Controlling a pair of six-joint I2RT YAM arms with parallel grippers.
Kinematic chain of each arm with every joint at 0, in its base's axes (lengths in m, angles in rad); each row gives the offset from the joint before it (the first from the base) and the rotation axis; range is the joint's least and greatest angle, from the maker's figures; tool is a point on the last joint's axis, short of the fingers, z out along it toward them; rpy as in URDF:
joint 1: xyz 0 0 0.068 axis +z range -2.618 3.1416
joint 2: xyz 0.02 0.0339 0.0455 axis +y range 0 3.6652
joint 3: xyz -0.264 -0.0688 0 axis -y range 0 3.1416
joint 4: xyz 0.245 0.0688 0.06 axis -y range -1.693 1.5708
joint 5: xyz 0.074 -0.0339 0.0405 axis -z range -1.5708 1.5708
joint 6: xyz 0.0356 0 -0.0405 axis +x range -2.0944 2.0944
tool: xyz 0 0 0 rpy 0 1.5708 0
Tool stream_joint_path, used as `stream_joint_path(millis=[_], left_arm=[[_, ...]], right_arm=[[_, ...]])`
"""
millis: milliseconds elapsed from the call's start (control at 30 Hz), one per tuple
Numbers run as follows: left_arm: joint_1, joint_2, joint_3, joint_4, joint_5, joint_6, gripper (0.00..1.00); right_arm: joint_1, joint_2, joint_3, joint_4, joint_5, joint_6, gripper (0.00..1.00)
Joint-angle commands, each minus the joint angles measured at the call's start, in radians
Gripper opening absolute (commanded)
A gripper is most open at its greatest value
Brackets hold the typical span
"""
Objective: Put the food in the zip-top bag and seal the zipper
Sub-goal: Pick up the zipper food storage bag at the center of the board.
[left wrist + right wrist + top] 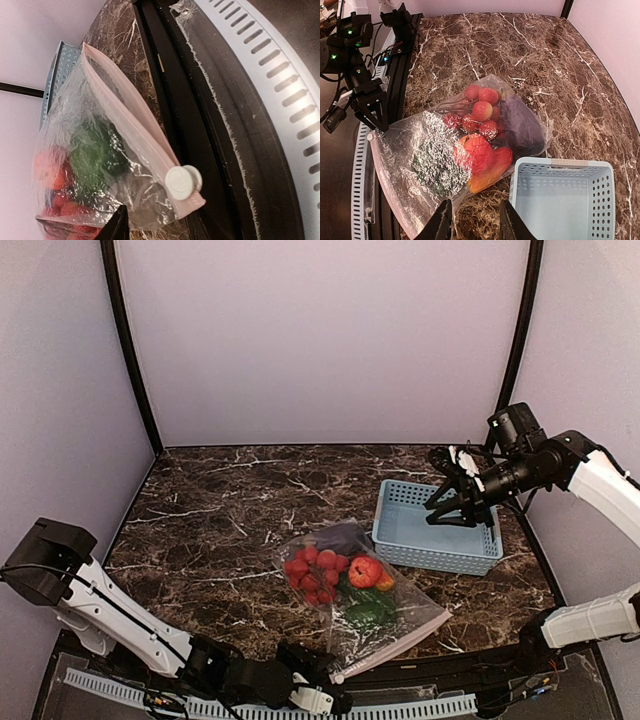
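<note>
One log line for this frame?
food in zip-top bag | left end effector at zipper slider | right end effector open, empty, near basket

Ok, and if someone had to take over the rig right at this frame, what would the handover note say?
Left gripper: open, low at the zip-top bag's near corner, by the white slider; not gripping it.
Right gripper: open, empty, raised near the blue basket.
Things: all the food in view is inside the bag, which lies flat on the table; the basket holds nothing.
Done: loading.
Left: the mouth looks unsealed; run the slider along the zipper.
</note>
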Motion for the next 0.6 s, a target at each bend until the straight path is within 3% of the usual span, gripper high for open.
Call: stream_joint_path(millis=[0,167,300,567], left_arm=[[-0.008,0.039,0.012,0.112,-0.120,0.034,0.38],[-0.007,0.088,0.005,0.289,-0.224,0.110,0.16],[0.012,0.020,-0.002,0.318,-0.186,0.060,0.02],[0.180,-0.204,0.123,0.042,0.023,-0.241,0.01]], right_arm=[[0.000,-0.008,0.004,0.003,-0.020,0.015,0.31],[0.000,0.006,0.017,0.000,-0.035,0.019,0.31],[0.000,0.027,0.036,-0.016,-0.066,0.018,0.31],[0.018,0.076,0.166,-0.108,-0.109,-0.021,0.31]])
